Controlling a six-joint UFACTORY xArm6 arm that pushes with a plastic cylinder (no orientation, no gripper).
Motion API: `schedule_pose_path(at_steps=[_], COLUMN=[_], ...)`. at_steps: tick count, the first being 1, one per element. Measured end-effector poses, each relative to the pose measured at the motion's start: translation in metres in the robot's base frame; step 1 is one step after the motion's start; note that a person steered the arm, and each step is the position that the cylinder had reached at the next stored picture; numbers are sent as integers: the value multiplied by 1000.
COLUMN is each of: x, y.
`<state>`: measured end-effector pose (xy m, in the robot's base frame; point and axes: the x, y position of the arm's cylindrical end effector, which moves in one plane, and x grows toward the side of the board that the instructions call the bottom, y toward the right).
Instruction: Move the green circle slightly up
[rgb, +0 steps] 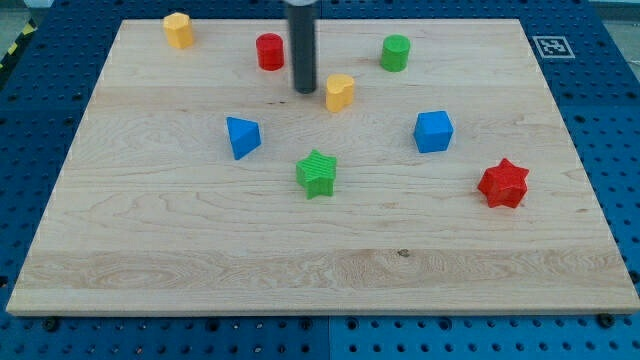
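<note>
Eight small plastic blocks sit on my pale wooden surface (200, 250). Nearest are the red star (502, 183) and green star (317, 173). Farther, my tip (304, 90) rests just left of the yellow block (340, 91). Farther still, the green circle (395, 52) stands top right. I carry no jaws, only a rod

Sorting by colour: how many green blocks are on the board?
2: the green circle near the view's top, right of my tip, and the green star at the centre. None seem hidden.
</note>
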<state>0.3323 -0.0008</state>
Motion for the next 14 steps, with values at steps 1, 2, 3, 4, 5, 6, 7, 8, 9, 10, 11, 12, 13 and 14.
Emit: schedule_pose_path(at_steps=[1, 2, 3, 4, 5, 6, 7, 8, 9, 10, 11, 12, 13, 14], x=[0, 0, -8, -20, -30, -52, -52, -50, -46, -43, -43, -59, -74, -75], y=[44, 68, 100, 135, 137, 137, 137, 130, 129, 129, 125, 115, 98, 88])
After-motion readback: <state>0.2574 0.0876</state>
